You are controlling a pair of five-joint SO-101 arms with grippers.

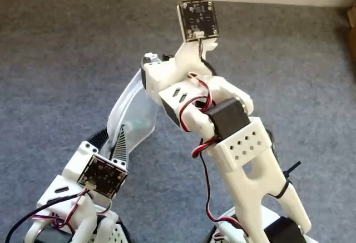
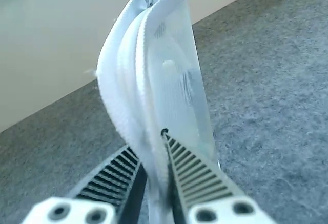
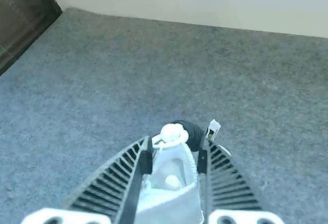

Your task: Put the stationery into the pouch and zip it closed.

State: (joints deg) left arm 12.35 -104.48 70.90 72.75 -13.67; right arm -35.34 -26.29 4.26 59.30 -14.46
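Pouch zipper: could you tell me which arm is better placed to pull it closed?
Probably right: the right pincer is part open around the pouch at the white bead, seemingly the zipper pull; the left pincer anchors the other end.

A white, see-through mesh pouch (image 1: pixel 132 118) hangs lifted off the grey surface, stretched in a gentle curve between 2 grippers. The left gripper (image 2: pixel 148 143) pinches its lower end, and the right gripper (image 3: pixel 175 144) is part open around its upper end. A white zipper band (image 2: pixel 128 80) runs along its length, standing edge-on with the mesh side panel beside it. A small white rounded bead (image 3: pixel 173 131) sits at the upper end, by a dark piece. Through the mesh, pale contents (image 2: pixel 168 65) show faintly; what they are cannot be told.
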